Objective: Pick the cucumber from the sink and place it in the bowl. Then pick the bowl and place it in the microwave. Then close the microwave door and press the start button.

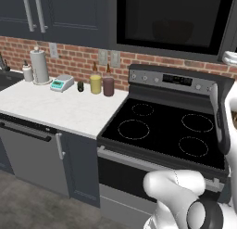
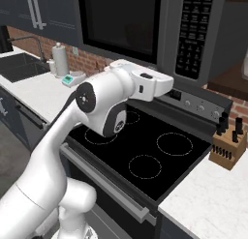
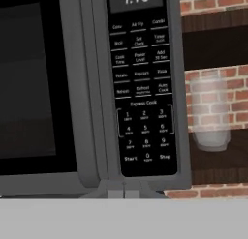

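The microwave [image 2: 145, 30] hangs above the stove with its door [image 3: 29, 88] closed. A faint reddish round shape, probably the bowl [image 1: 173, 31], shows through the dark glass. The keypad [image 3: 143, 88] sits right of the door, with the Start button [image 3: 130, 158] in its bottom row. My gripper [image 3: 124, 193] is shut and empty, its tips pressed together just below the keypad and pointing at it. The arm [image 2: 104, 105] reaches up over the stove. The black sink [image 2: 22, 66] lies far left. The cucumber is hidden.
A black glass stovetop [image 1: 162, 128] lies under the arm. A knife block [image 2: 226, 146] stands on the right counter. A paper towel roll [image 1: 39, 66], a small scale [image 1: 62, 83] and two bottles [image 1: 102, 84] stand on the left counter. A glass jar [image 3: 209, 114] sits on a shelf right of the microwave.
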